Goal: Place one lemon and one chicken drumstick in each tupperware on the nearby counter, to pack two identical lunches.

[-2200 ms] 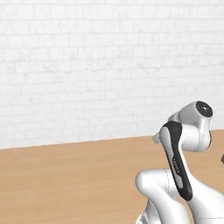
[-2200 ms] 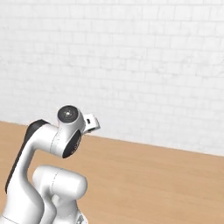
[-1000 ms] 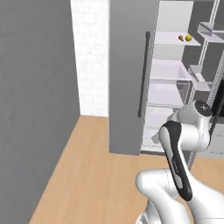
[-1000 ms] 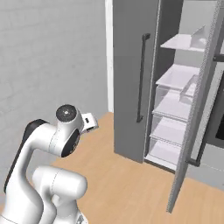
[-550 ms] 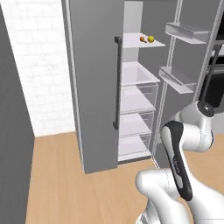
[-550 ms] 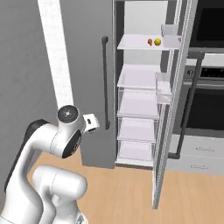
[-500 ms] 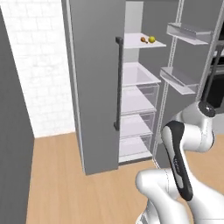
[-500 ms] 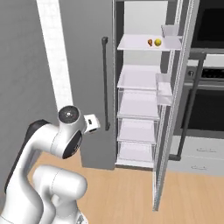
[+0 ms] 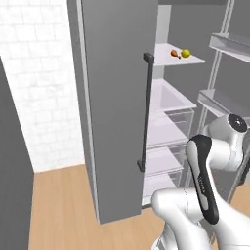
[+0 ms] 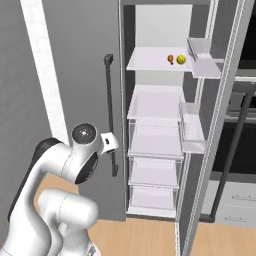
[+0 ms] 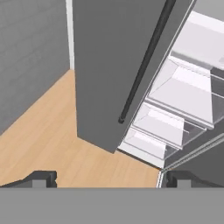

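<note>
arm (image 10: 60, 165) folded | fingers (image 11: 41, 178) wide, empty (aimed floorward) | fridge (image 10: 155, 125) open

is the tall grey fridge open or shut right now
Open. One door of the tall grey fridge is swung aside, baring white shelves, with a yellow lemon and an orange-brown drumstick on the top one.

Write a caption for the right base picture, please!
White robot arm faces an open grey fridge; yellow lemon beside brown drumstick.
</note>
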{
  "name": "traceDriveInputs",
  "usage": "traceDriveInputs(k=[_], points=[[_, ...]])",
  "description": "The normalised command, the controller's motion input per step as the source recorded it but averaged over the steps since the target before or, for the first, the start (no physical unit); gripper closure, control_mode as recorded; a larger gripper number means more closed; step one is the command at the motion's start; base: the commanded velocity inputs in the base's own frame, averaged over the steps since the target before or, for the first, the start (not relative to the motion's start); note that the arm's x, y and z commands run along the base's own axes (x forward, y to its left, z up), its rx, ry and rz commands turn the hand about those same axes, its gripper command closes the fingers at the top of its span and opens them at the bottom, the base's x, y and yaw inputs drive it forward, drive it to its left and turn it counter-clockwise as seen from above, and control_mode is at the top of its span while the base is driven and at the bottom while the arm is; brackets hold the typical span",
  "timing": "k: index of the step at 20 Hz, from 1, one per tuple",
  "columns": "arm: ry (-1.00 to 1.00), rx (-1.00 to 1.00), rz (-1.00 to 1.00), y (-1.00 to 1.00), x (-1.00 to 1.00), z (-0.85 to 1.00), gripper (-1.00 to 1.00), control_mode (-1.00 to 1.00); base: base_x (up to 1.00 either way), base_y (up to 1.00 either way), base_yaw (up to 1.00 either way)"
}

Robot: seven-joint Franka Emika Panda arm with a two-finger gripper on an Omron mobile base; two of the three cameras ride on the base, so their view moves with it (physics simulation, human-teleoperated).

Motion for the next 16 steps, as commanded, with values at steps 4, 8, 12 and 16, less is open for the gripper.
traceDriveInputs(k=[4, 8, 12, 16], points=[[0.0, 0.0, 0.0, 0.0, 0.0, 0.0, -1.0, 1.0, 0.86, -0.14, -0.07], [0.0, 0.0, 0.0, 0.0, 0.0, 0.0, -1.0, 1.0, 0.66, -0.62, -0.23], [0.0, 0.0, 0.0, 0.0, 0.0, 0.0, -1.0, 1.0, 0.58, -0.51, -0.16], [0.0, 0.0, 0.0, 0.0, 0.0, 0.0, -1.0, 1.0, 0.42, -0.31, -0.01]])
